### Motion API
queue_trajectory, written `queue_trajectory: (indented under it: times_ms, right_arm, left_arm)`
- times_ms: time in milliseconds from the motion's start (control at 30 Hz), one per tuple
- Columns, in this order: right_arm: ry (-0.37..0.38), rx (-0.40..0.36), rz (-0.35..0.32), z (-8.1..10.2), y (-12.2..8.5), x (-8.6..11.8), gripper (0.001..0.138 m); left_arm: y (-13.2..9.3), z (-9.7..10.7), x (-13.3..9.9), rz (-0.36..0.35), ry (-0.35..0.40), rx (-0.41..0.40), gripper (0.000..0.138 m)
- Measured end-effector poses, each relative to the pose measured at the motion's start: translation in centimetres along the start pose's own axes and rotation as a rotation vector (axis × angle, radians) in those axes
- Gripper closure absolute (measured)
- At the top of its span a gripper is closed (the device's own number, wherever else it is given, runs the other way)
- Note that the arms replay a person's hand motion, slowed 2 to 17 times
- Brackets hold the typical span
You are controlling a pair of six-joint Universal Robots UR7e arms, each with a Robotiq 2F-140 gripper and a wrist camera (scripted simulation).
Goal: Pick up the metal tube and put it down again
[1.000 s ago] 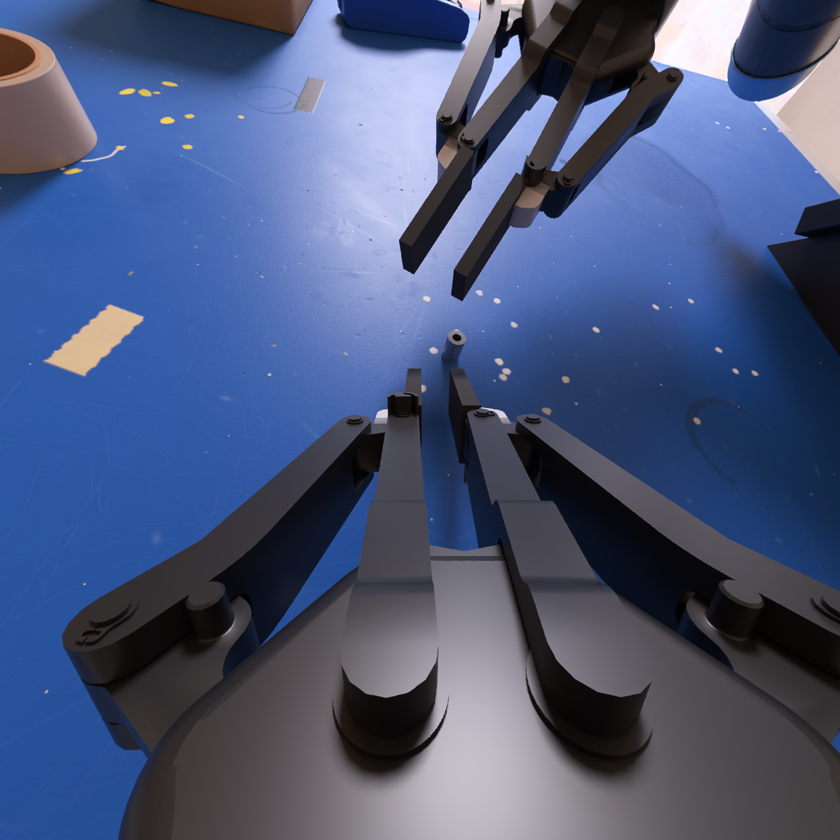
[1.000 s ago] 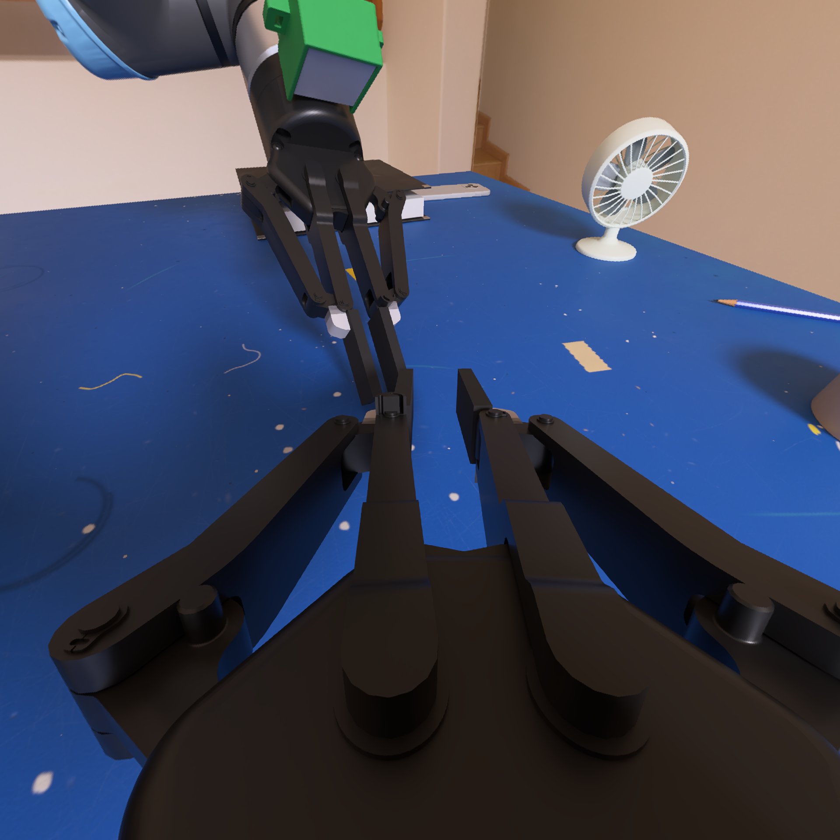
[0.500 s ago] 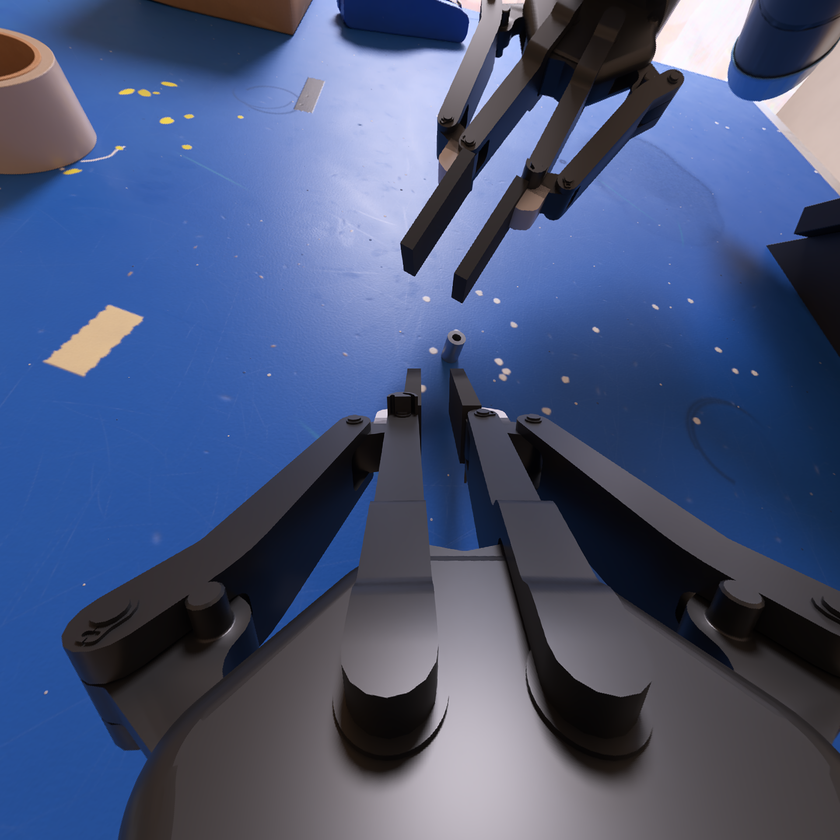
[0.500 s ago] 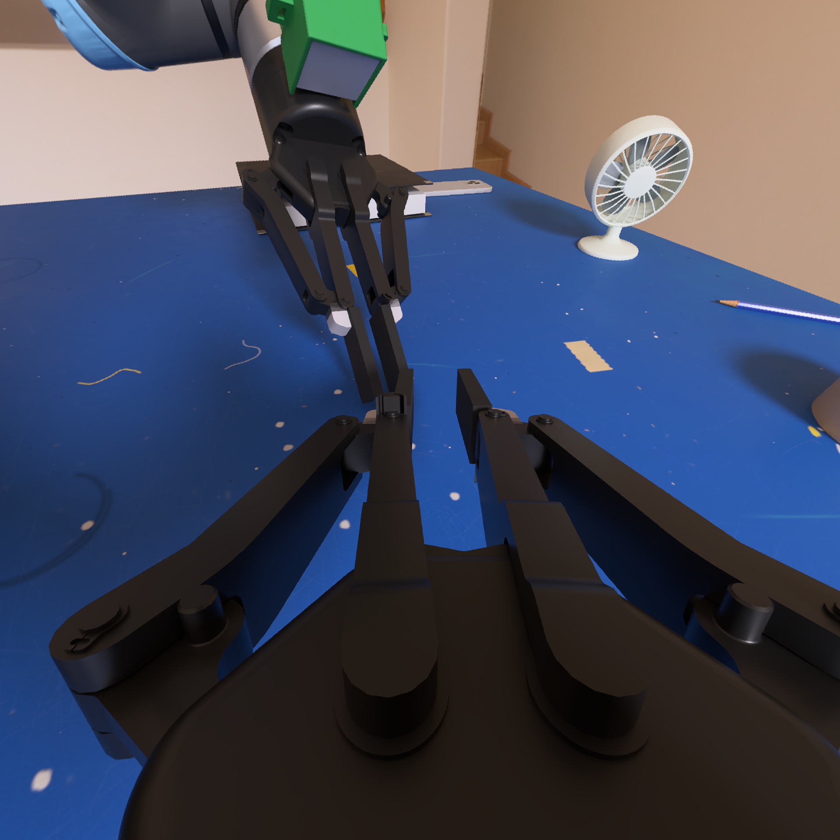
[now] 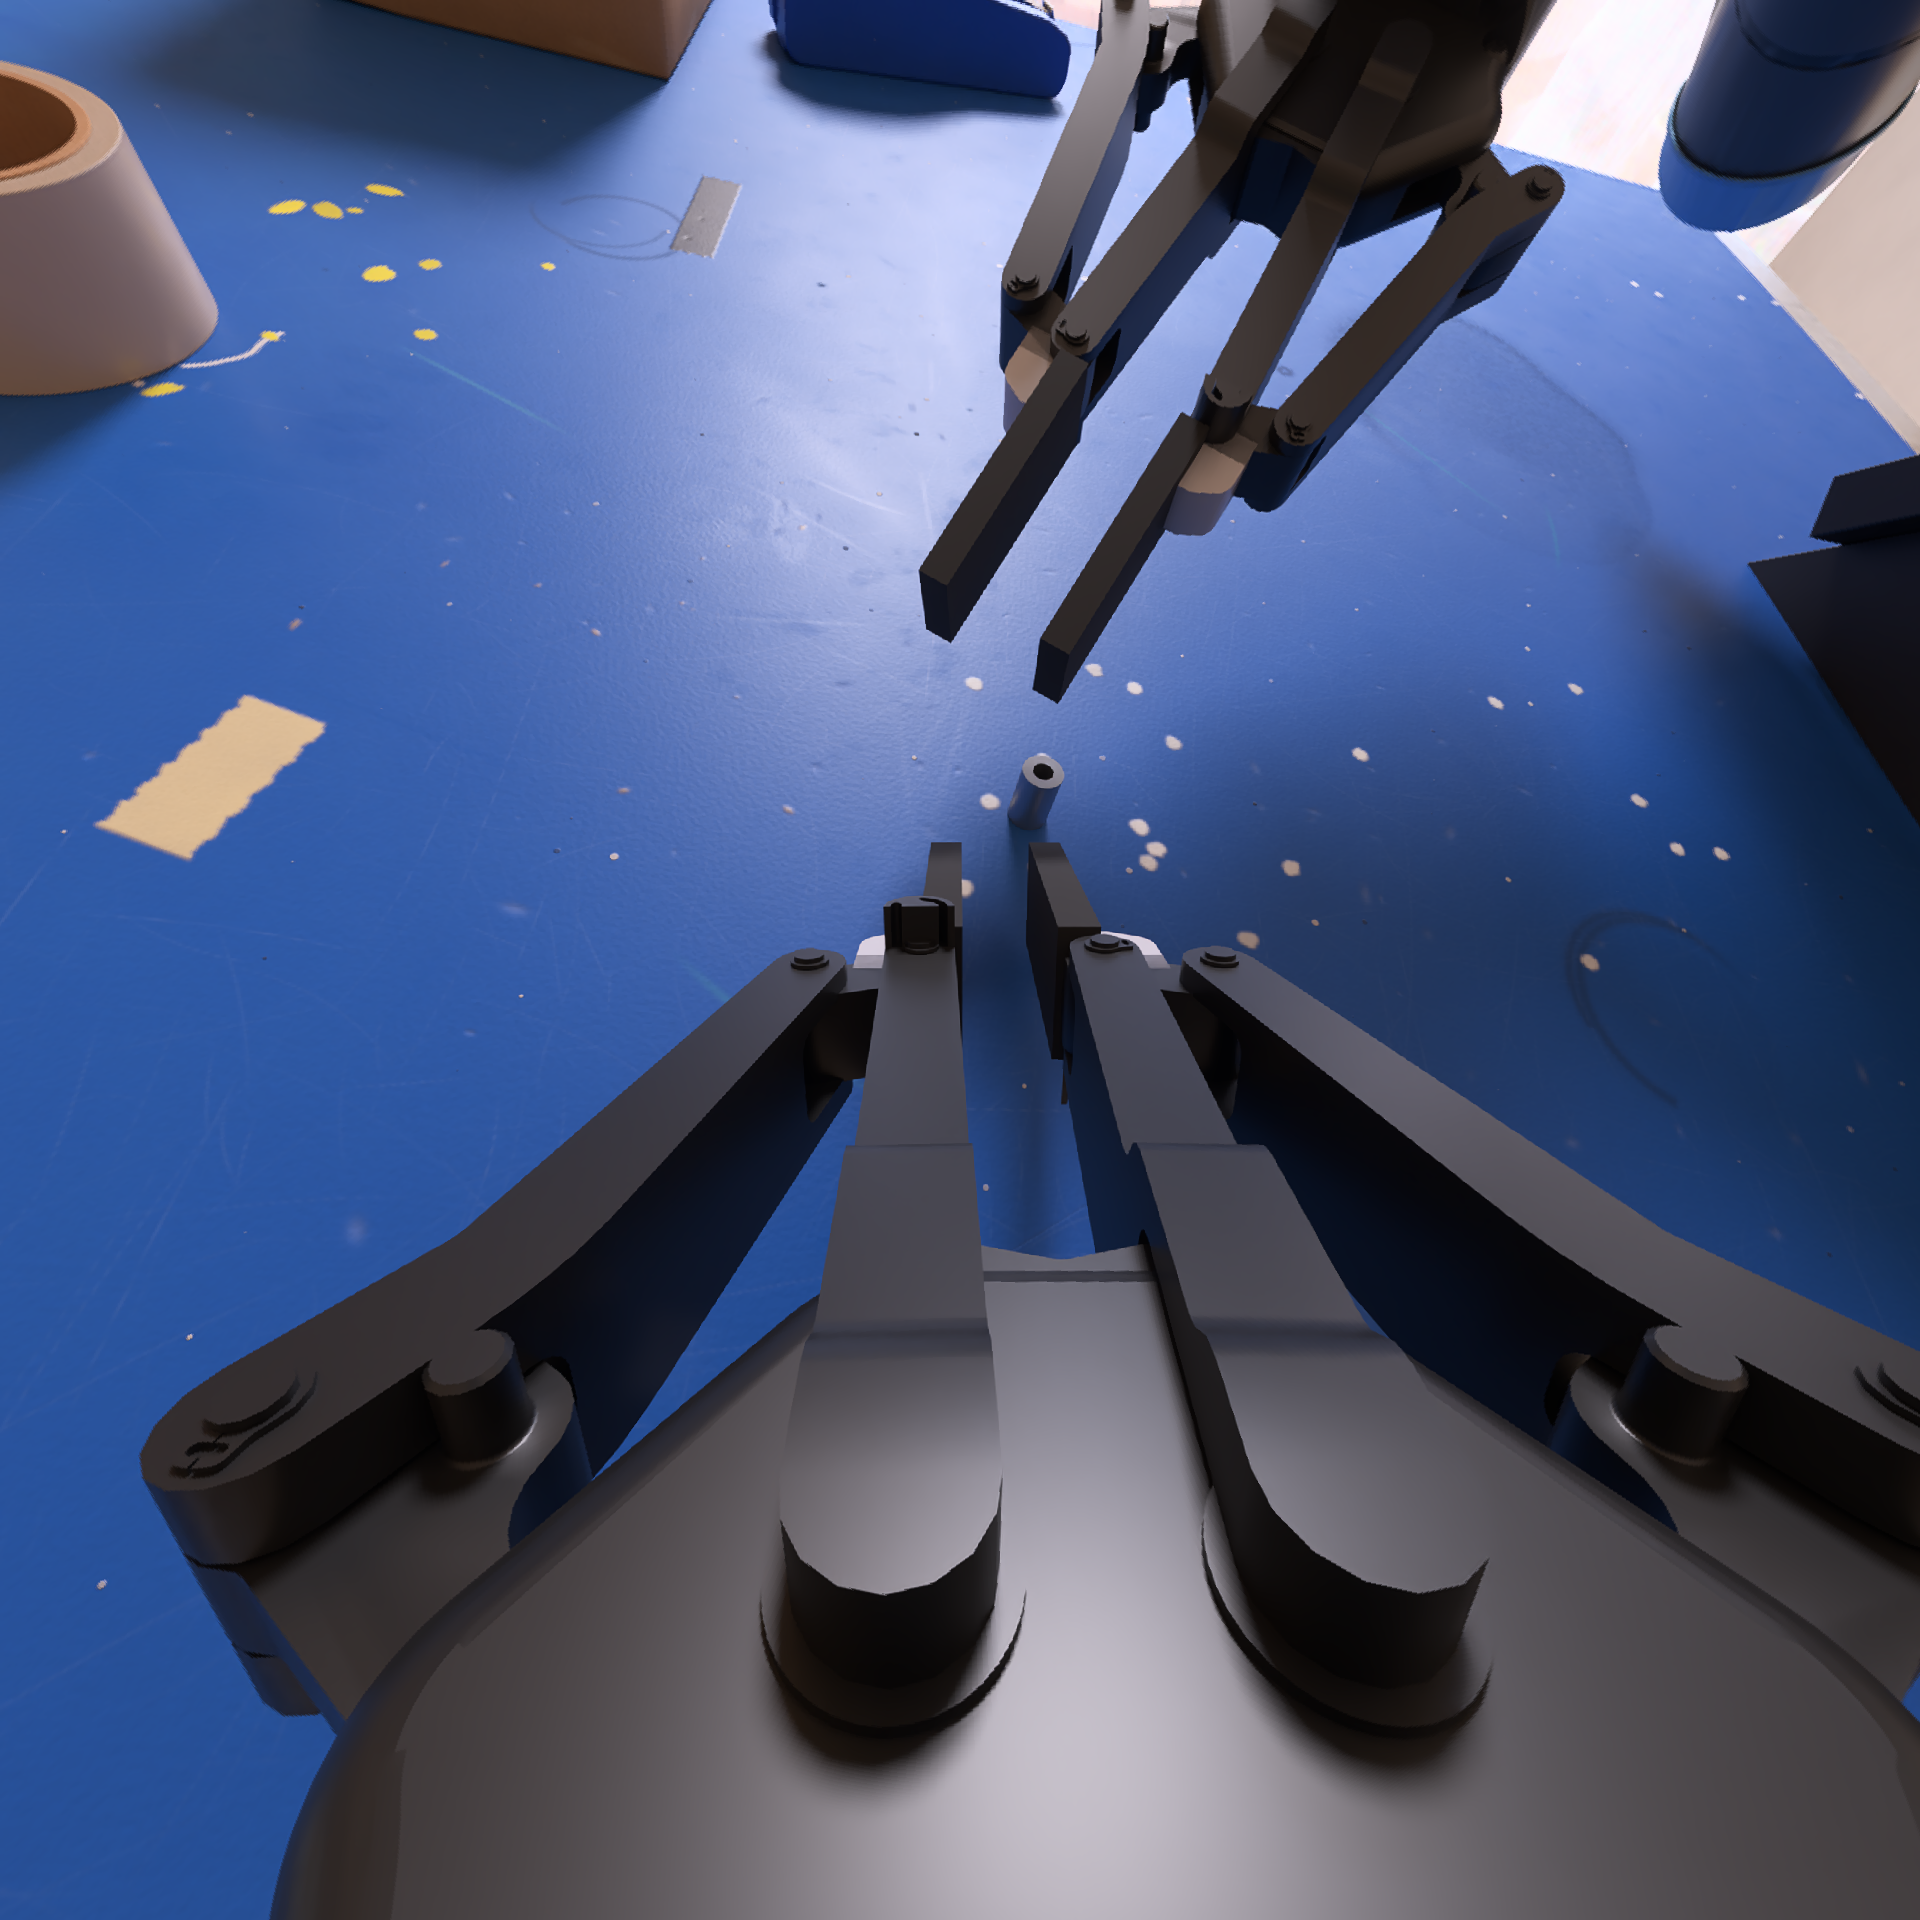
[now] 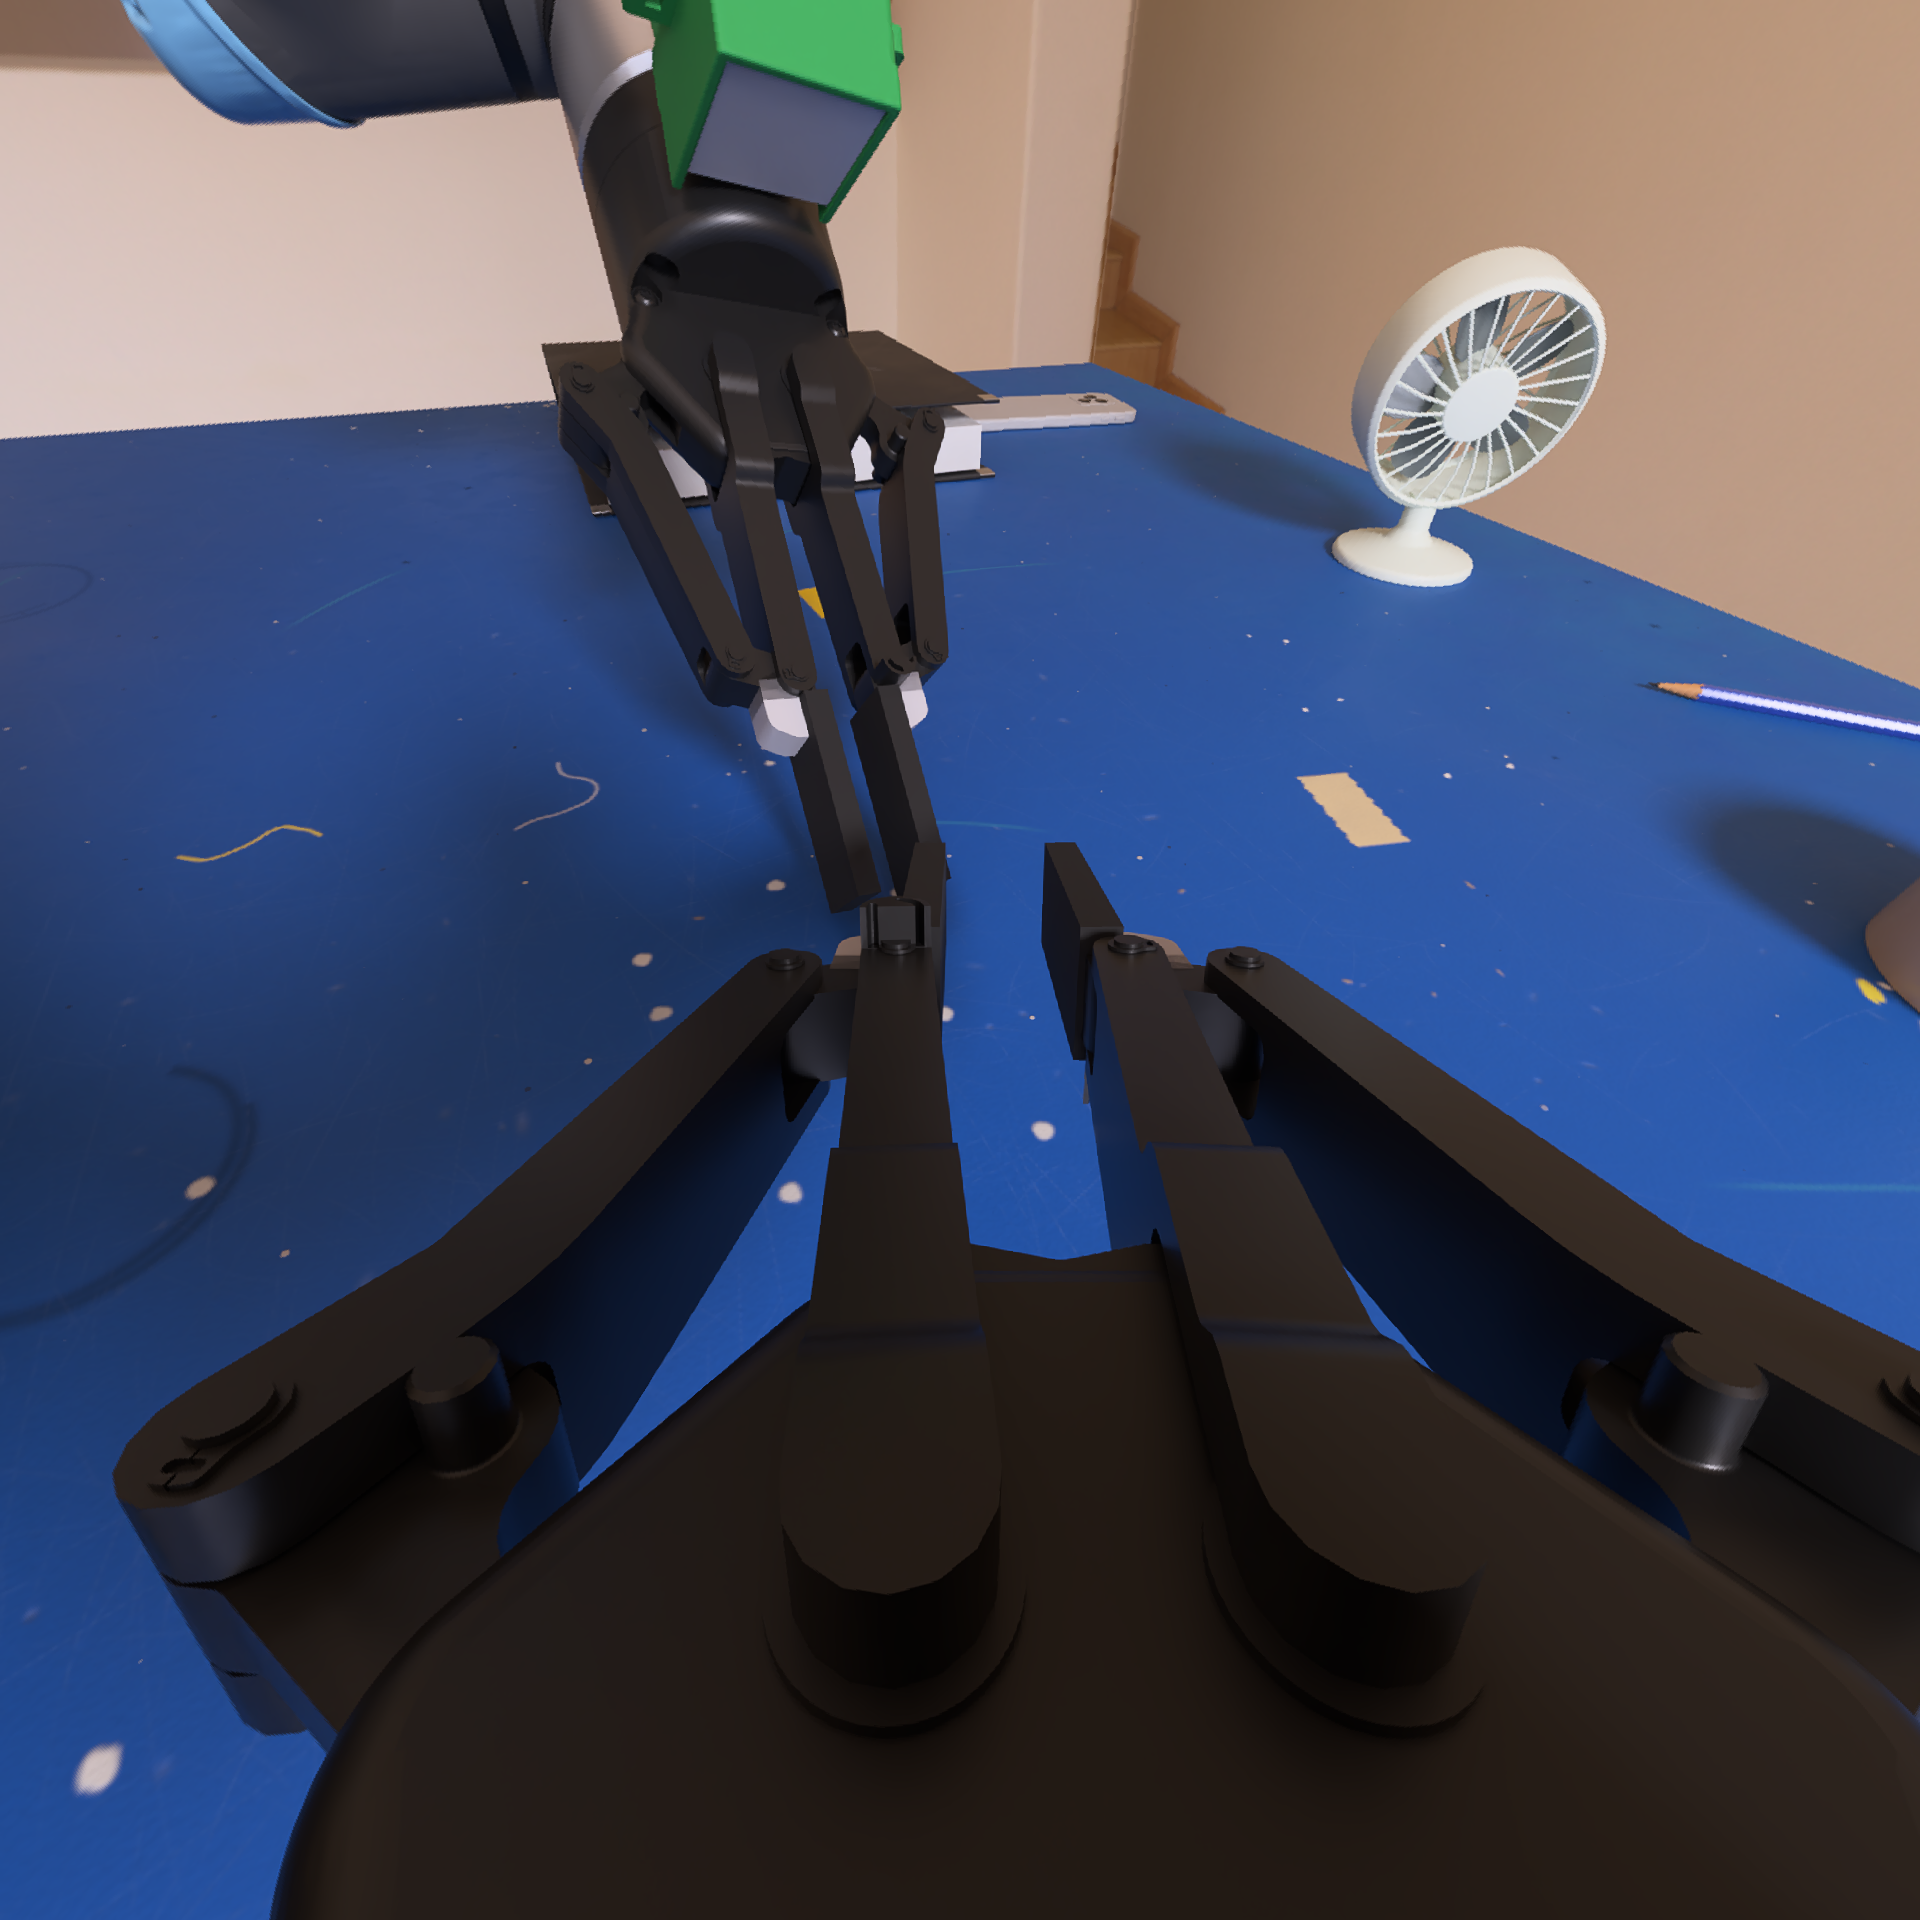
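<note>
The metal tube (image 5: 1036,792) is a small grey hollow cylinder standing on the blue table (image 5: 520,540), free of both grippers. In the left wrist view my left gripper (image 5: 994,862) is just short of it, with its fingers a narrow gap apart and empty. My right gripper (image 5: 1000,644) hangs just beyond and above the tube, its tips slightly apart and empty. In the right wrist view my right gripper (image 6: 997,868) faces the left gripper (image 6: 878,878) tip to tip. The tube does not show there.
A tan cone-shaped roll (image 5: 73,239), a cardboard box (image 5: 540,21) and a blue object (image 5: 925,47) stand at the far side. A dark block (image 5: 1860,623) is at the right. A white fan (image 6: 1475,405) and a pencil (image 6: 1787,709) are near the table's edge.
Almost nothing: the tube and both grippers keep their places. The right wrist view has shifted very slightly.
</note>
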State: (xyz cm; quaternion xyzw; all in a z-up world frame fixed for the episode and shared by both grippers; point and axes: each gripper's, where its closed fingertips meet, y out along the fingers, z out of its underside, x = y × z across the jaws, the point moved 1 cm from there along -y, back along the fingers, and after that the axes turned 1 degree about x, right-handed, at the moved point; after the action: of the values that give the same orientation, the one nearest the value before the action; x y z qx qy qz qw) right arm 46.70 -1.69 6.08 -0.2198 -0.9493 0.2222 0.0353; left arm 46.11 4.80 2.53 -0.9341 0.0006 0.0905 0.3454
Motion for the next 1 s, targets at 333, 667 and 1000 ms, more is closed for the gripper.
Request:
queue_trajectory:
  times_ms: [333,667,1000]
  right_arm:
    - [-0.006,0.009,0.000,0.09,0.07,0.07,0.114]
    - [-0.011,0.014,-0.001,0.14,0.10,0.12,0.114]
    - [-0.016,0.017,-0.001,0.18,0.13,0.16,0.114]
  left_arm:
    - [0.00,0.00,0.01,-0.001,0.000,0.000,0.121]
    - [0.02,0.02,-0.02,0.000,0.001,0.001,0.122]
    - [0.01,0.02,-0.02,0.001,0.001,0.002,0.123]
